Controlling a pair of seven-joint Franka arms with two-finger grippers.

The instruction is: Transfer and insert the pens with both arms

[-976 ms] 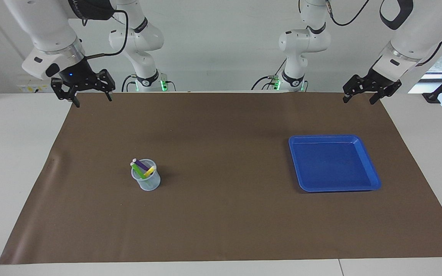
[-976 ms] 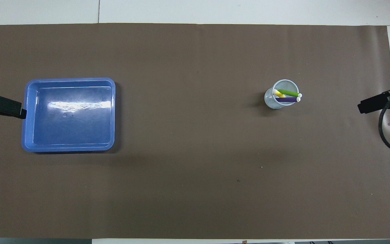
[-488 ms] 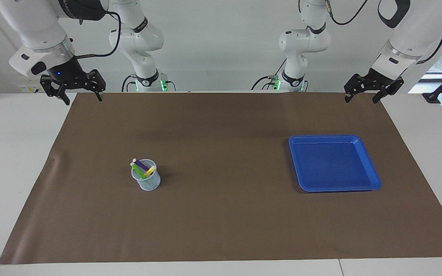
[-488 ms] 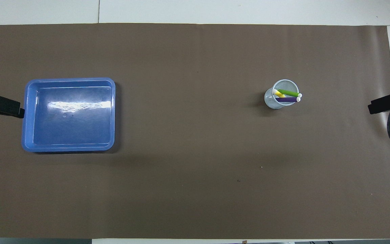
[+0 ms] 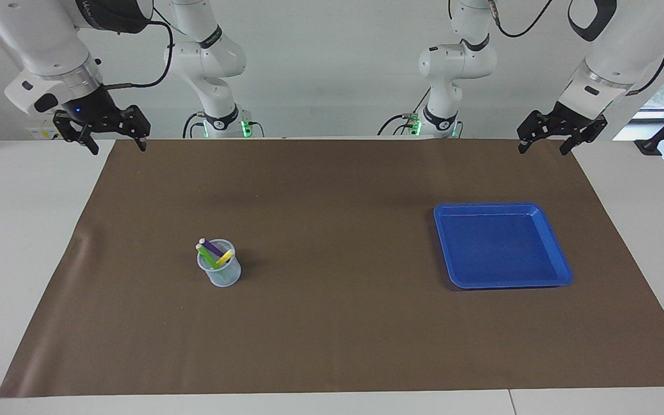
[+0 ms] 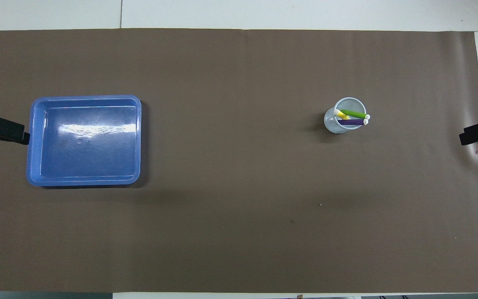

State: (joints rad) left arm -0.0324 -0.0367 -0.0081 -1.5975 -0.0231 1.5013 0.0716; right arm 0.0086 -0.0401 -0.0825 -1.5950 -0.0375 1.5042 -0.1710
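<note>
Now that the right tool point(image 5: 114, 136) has drawn back to its corner of the tabletop point(image 5: 21, 230) with fingers spread and empty, you can see the yellow, green and purple pens point(image 5: 212, 253) standing in the pale translucent cup point(image 5: 220, 274). Your left tool point(image 5: 557, 138) waits (also spread) near the empty blue plastic tray point(image 5: 557, 276), so insertion looks finished.
</note>
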